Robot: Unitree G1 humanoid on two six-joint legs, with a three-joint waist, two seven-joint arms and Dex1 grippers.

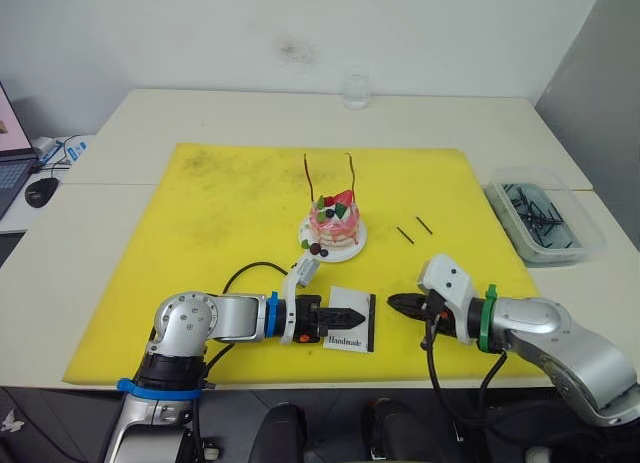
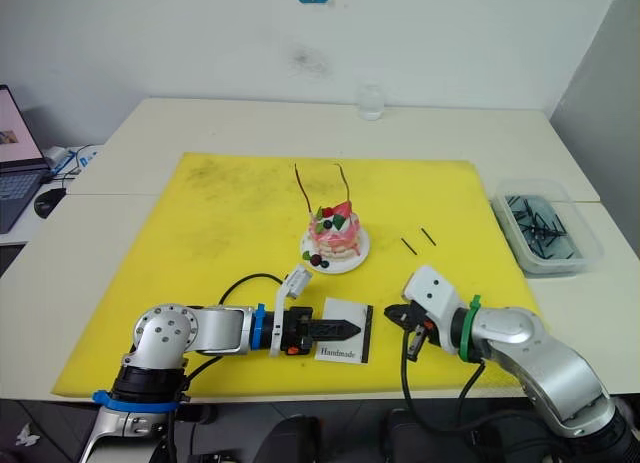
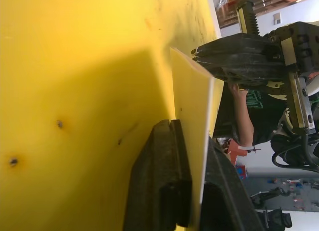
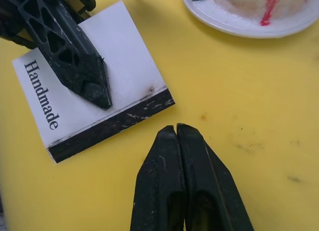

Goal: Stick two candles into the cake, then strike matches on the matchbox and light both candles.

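1. Left hand grips the matchbox by its edge.
2. Right hand, clenched with no visible match, sits just beside its strip.
3. Fetch a match; hold the box steady.

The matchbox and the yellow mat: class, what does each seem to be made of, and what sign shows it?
The matchbox: likely matte white card, thin-edged where the left pincer grips it; its black strip looks gritty and scuffed with pale scratches. The yellow mat: probably a smooth, thin board or foam sheet, flat and speckled with dark marks.
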